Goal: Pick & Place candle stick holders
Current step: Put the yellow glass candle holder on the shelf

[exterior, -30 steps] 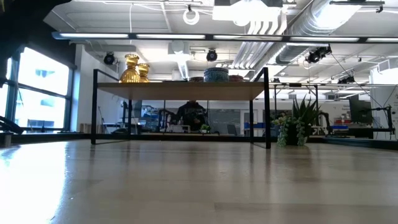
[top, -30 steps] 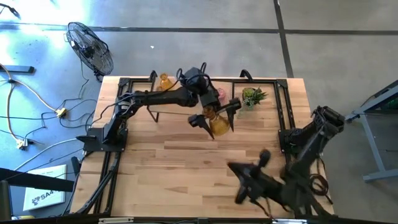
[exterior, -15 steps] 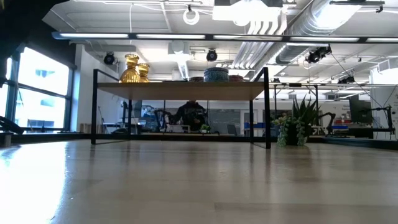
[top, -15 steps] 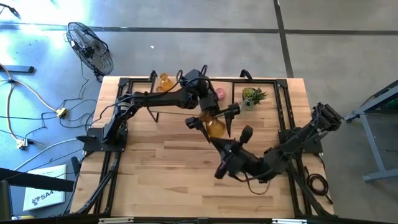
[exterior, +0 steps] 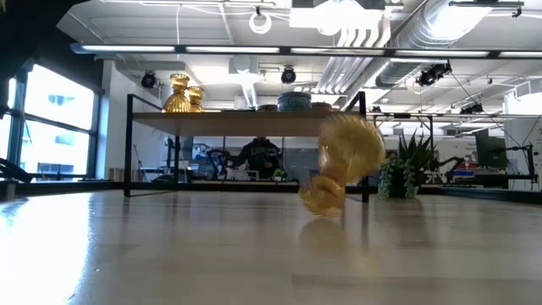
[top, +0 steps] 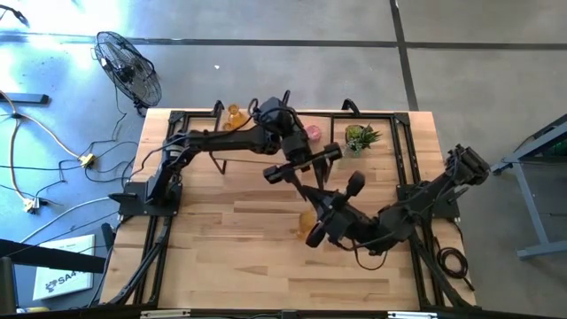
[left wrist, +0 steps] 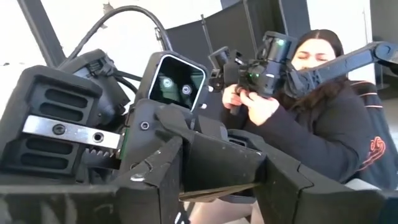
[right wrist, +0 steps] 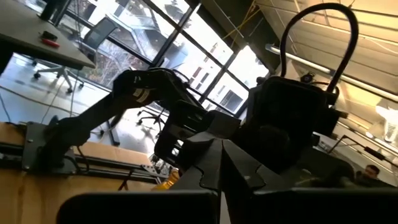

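Over the wooden table [top: 221, 221] we see the left gripper [top: 301, 163] partly open and empty beside the right gripper [top: 321, 215], whose grip we cannot tell, while a blurred amber candle stick holder [exterior: 341, 163] sits tilted mid-table just beside the right gripper.

This is a robotics lab or workshop in an open industrial hall. The wooden bench [top: 239, 221] stands on a bare concrete floor [top: 292, 53] with a standing fan [top: 128, 66] and loose cables [top: 53, 146] beside it. In the low view, exposed ducts [exterior: 440, 25] and strip lights [exterior: 212, 49] run under the ceiling, and desks with equipment fill the background. The right wrist view shows tall windows [right wrist: 205, 50] and office chairs [right wrist: 99, 34]. In the left wrist view, a person [left wrist: 323, 118] handles a control rig [left wrist: 261, 59].
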`<act>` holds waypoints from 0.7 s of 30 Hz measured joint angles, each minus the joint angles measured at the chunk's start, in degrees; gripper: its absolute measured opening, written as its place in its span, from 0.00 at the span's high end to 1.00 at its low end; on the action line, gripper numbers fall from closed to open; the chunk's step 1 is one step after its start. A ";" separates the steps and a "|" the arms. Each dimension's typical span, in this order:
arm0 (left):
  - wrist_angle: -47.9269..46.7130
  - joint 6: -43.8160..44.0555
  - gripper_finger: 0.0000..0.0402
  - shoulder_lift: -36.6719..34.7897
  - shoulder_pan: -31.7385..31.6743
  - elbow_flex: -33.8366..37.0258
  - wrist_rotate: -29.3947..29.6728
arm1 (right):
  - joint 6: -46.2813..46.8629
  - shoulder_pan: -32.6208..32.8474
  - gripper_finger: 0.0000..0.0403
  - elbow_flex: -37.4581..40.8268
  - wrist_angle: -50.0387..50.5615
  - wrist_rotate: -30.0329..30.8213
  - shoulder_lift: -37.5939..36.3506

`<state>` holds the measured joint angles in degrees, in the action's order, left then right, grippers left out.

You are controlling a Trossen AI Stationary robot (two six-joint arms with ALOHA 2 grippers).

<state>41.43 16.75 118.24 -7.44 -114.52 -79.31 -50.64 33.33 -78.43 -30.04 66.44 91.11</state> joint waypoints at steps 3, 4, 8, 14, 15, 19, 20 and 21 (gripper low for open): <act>-0.58 0.04 0.59 0.00 -0.51 0.00 -0.38 | -0.58 -0.61 1.00 0.03 0.35 0.11 0.05; -0.83 0.01 0.57 0.00 -0.76 -0.02 -1.09 | -0.48 -0.80 1.00 0.17 0.60 0.10 0.09; -4.11 -0.84 0.51 0.13 -0.81 0.00 -3.34 | -0.50 -1.08 1.00 0.48 2.05 0.85 0.28; -6.50 -2.28 0.47 0.35 -0.77 0.04 -2.93 | -1.23 -0.27 1.00 0.48 3.93 5.26 0.38; -7.28 -2.11 0.47 0.47 -0.81 0.07 -2.82 | -3.89 0.31 1.00 0.51 3.48 8.40 0.52; -11.33 -2.18 0.47 0.58 -1.14 0.13 -1.59 | -7.51 2.98 1.00 0.77 2.71 11.04 0.43; -11.70 -2.30 0.47 0.46 -1.15 0.09 -0.78 | -8.20 3.67 1.00 0.69 2.25 11.06 0.18; -11.94 -2.35 0.47 0.42 -1.37 0.07 -0.40 | -8.53 4.37 1.00 0.62 2.03 11.24 0.07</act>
<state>29.49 14.40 118.65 -8.82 -114.45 -79.71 -59.17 37.70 -77.81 -28.01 77.68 91.19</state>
